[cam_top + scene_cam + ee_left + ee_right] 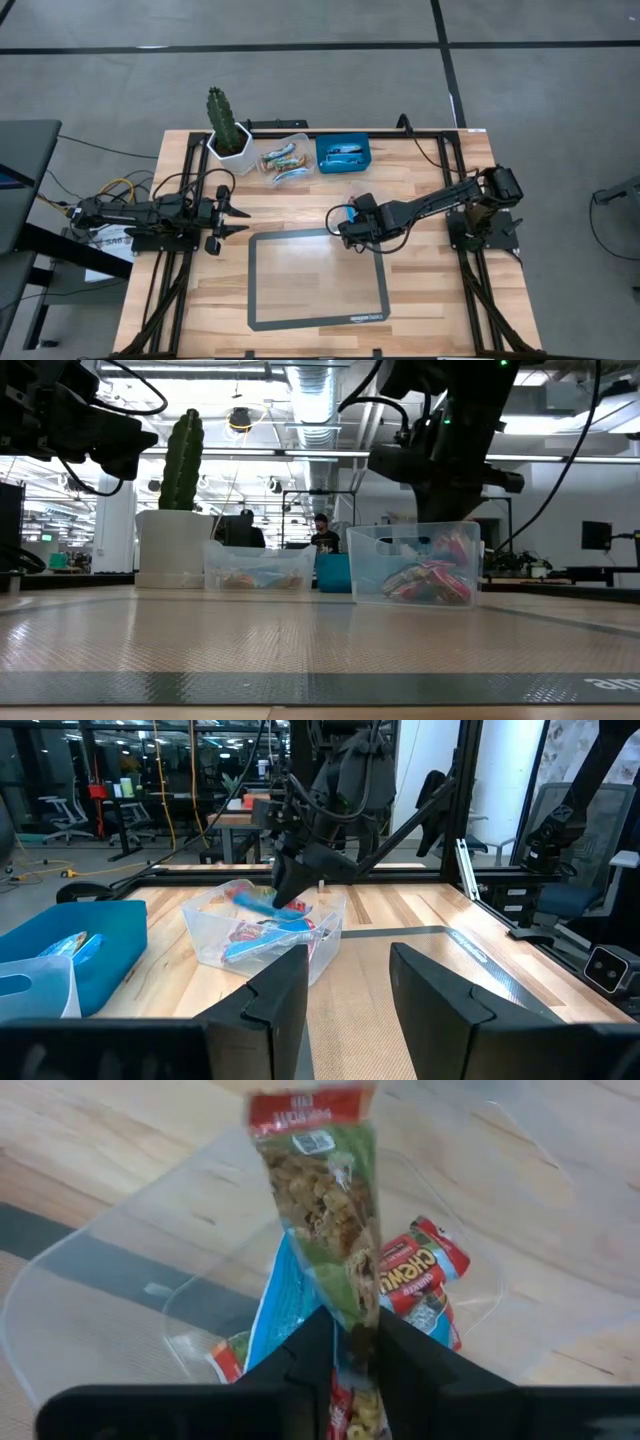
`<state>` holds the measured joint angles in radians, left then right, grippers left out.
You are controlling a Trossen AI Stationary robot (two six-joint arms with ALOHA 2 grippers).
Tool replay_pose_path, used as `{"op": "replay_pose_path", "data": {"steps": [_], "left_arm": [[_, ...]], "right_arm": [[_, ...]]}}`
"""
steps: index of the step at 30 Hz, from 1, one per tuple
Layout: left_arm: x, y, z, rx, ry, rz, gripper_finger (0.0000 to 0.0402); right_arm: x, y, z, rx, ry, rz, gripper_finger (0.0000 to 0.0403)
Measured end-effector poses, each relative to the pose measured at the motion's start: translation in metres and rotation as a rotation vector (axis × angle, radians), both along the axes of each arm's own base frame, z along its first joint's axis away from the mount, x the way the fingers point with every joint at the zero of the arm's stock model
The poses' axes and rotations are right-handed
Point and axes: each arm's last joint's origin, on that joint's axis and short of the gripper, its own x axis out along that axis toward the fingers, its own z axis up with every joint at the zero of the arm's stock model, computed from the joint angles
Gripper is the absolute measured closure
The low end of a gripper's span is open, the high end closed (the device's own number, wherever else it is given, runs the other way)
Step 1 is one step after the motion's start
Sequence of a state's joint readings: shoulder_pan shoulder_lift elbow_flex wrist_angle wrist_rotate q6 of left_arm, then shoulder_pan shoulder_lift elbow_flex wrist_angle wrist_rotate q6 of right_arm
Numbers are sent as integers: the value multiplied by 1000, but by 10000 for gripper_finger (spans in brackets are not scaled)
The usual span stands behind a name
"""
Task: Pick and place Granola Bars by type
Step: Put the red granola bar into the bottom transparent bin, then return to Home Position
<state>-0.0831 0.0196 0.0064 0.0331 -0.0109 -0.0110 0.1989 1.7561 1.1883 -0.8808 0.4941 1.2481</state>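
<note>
1. Granola bar (325,1210), green-and-red wrapper, hangs in my right gripper (352,1342), pinched at one end, long axis pointing away from the fingers.
2. It hangs above a clear tub (120,1270) of more bars (420,1275), mid-table by the mat's (266,300) far right corner.
3. My left gripper (236,220) waits released near the table's (420,300) left edge.

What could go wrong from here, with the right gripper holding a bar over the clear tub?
The right gripper pinches the green-and-red foil granola bar only at one end, so it may slip or swing free and land off target. It hangs just above the clear plastic tub of mixed bars, so a drop would return it there unsorted. The thin tub could also be nudged if the fingers catch its wall. The left gripper waits apart, open.
</note>
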Motion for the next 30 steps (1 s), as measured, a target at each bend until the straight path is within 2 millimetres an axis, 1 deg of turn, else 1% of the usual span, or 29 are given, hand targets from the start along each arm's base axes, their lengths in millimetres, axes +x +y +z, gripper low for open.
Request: {"op": "replay_pose_path", "data": {"steps": [7,10,14,16,18,20,23,26,30], "left_arm": [[0,0,0,0,0,0,266],[0,0,0,0,0,0,266],[0,0,0,0,0,0,266],[0,0,0,0,0,0,266],[0,0,0,0,0,0,266],[0,0,0,0,0,0,266],[0,0,0,0,0,0,266],[0,0,0,0,0,0,266],[0,0,0,0,0,0,266]], "right_arm": [[0,-2,0,-6,8,11,286],[1,-3,2,-46,13,51,260],[1,9,7,-171,7,164,235],[-4,17,15,-232,-16,221,227],[-10,21,25,-272,-119,280,221],[-18,21,26,-292,-208,360,217],[-34,18,15,-271,-345,539,215],[-53,18,8,-224,-541,731,217],[-81,16,2,-172,-754,859,225]]}}
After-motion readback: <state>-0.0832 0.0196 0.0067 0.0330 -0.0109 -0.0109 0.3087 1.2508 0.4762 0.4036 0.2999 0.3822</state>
